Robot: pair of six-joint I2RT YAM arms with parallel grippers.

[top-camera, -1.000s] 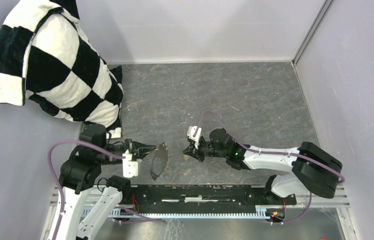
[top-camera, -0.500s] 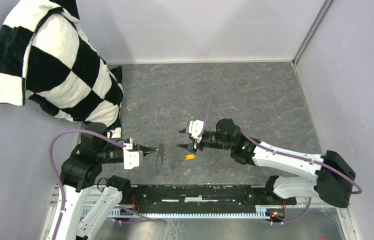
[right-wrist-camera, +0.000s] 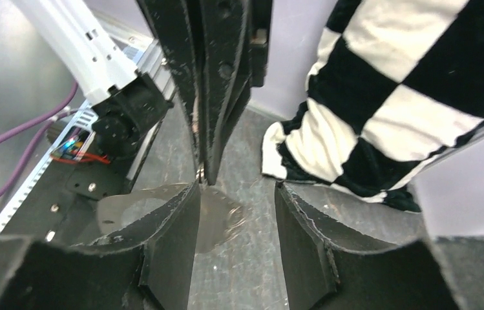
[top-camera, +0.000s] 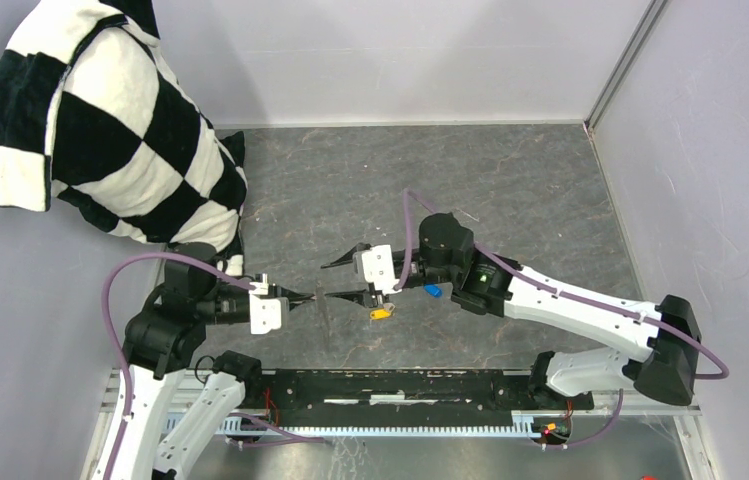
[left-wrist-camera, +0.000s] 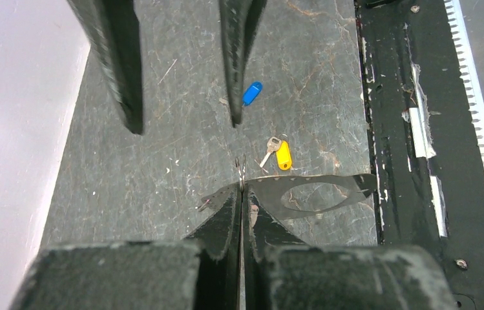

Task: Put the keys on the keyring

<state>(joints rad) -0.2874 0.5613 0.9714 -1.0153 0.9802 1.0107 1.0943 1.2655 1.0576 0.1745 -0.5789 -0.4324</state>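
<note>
1. Nearest you, the long black metal rail [top-camera: 400, 385] runs along the near edge of the grey stone-patterned counter [top-camera: 510, 190].
2. Just past it, the small silver key with the yellow plastic head [top-camera: 381, 312] lies flat on the counter, and nothing is touching it.
3. Your left fingers [top-camera: 295, 297] are clenched tight on the thin grey metal keyring [top-camera: 323, 318]. From above the keyring shows edge-on, hanging in the air from the left fingers.
4. Your right fingers [top-camera: 348, 295] are spread apart and grasp nothing. They point at the left fingers, with their tips just beside the keyring.
5. The small key with the blue plastic head [top-camera: 432, 291] lies on the counter next to the right wrist, apart from the yellow one.
6. Farthest off, the black-and-white checkered cloth [top-camera: 110, 130] is heaped in the far left corner.
</note>
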